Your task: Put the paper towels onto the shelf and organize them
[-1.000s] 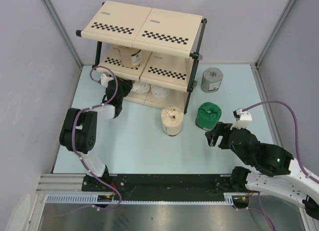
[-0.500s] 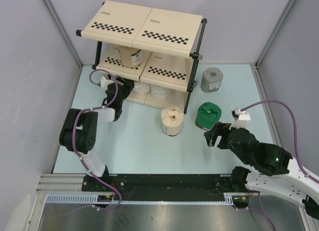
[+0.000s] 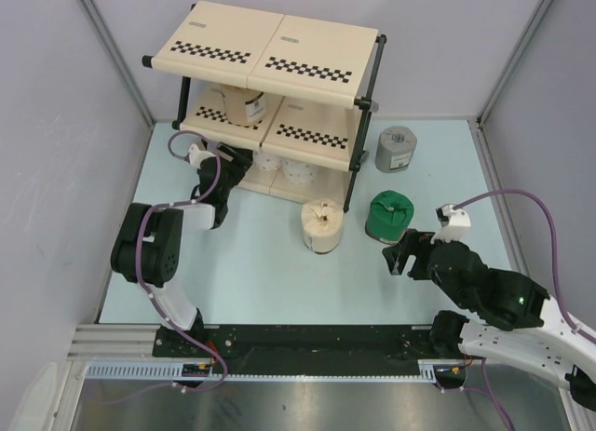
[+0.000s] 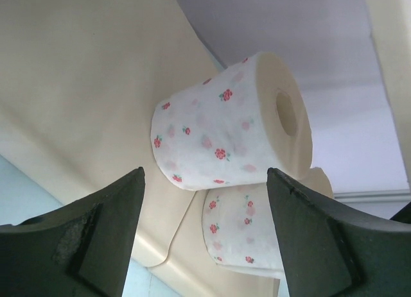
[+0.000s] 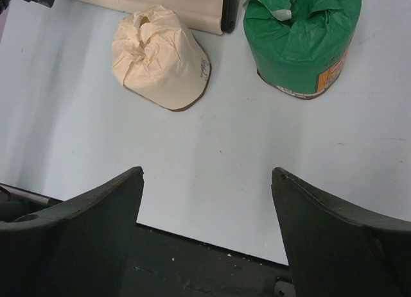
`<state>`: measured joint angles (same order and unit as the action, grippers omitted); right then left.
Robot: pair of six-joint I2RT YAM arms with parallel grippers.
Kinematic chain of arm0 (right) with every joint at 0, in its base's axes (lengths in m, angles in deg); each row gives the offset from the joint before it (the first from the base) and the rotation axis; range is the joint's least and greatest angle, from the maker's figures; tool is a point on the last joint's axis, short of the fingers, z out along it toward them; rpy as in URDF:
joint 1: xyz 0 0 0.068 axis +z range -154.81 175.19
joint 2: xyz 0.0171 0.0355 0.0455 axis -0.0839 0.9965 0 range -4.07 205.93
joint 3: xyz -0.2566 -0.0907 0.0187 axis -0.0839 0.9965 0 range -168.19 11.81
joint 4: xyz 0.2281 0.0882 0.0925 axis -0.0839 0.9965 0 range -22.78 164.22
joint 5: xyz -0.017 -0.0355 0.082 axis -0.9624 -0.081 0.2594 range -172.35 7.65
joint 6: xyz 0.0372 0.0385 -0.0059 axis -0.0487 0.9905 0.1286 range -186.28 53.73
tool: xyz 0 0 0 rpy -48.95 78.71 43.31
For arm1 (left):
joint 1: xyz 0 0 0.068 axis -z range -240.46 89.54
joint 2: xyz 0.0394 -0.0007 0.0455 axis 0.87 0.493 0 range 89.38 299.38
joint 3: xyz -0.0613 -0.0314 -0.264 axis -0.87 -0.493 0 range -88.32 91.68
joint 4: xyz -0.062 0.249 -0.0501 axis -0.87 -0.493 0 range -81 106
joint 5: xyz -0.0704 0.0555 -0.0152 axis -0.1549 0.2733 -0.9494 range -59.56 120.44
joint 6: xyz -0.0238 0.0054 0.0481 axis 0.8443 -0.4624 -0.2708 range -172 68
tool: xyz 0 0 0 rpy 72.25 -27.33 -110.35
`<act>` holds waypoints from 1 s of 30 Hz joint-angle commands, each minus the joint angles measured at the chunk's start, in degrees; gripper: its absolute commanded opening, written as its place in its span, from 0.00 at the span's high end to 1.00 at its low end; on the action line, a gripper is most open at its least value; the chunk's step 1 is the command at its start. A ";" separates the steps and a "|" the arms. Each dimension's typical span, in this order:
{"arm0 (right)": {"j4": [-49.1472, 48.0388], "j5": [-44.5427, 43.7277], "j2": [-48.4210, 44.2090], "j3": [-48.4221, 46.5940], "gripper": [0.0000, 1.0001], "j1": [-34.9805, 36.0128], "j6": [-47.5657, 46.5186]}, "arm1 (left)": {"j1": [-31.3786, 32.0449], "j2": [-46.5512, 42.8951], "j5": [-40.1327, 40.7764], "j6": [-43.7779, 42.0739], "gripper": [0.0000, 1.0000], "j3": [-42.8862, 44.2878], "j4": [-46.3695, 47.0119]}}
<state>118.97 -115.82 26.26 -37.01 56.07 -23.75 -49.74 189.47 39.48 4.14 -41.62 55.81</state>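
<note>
Left gripper [image 4: 205, 175] is standing open, centre frame, before two white rolls [image 4: 225, 136] upright on the shelf's [image 3: 270, 49] bottom tier, gripping neither. Right gripper [image 5: 207, 175] is hovering open over the table [image 5: 96, 149], with a tan roll [image 5: 160, 56] and green roll [image 5: 298, 40] sitting at top. A grey roll [image 3: 397, 149] is standing right of the shelf, and a second tan roll [image 3: 244, 105] is occupying its middle tier.

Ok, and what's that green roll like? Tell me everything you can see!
The green roll is a short, fat cylinder in crinkled green wrap, tucked in at the top, with an orange label low on its side. It stands upright on the pale table, beside the tan roll, not on the shelf. Only the table touches it; the open right gripper is apart from it.
</note>
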 commanded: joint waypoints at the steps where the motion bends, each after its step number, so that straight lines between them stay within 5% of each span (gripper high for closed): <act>1: 0.37 -0.36 -1.49 0.21 0.14 -0.15 1.77 | -0.26 -4.20 -1.13 0.55 0.19 -1.69 3.43; 10: 0.99 -0.28 -2.90 0.39 0.15 -0.06 2.30 | 0.17 -12.46 -2.44 0.28 0.17 -8.72 2.64; 15: 0.90 -0.19 -2.82 0.48 0.15 -0.06 2.21 | 5.43 -14.66 -4.46 0.37 0.16 -11.80 5.27; 23: 1.16 0.51 -3.96 0.48 0.15 -0.06 3.09 | 13.35 -7.38 -7.36 11.35 0.17 -15.41 24.39; 30: 2.04 -0.01 -5.63 0.48 0.15 -0.06 3.71 | 18.18 0.62 -6.84 16.46 0.17 -12.51 31.64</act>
<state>120.30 -114.99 21.74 -36.62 56.09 -21.26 -33.83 187.61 32.57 15.68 -56.68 77.65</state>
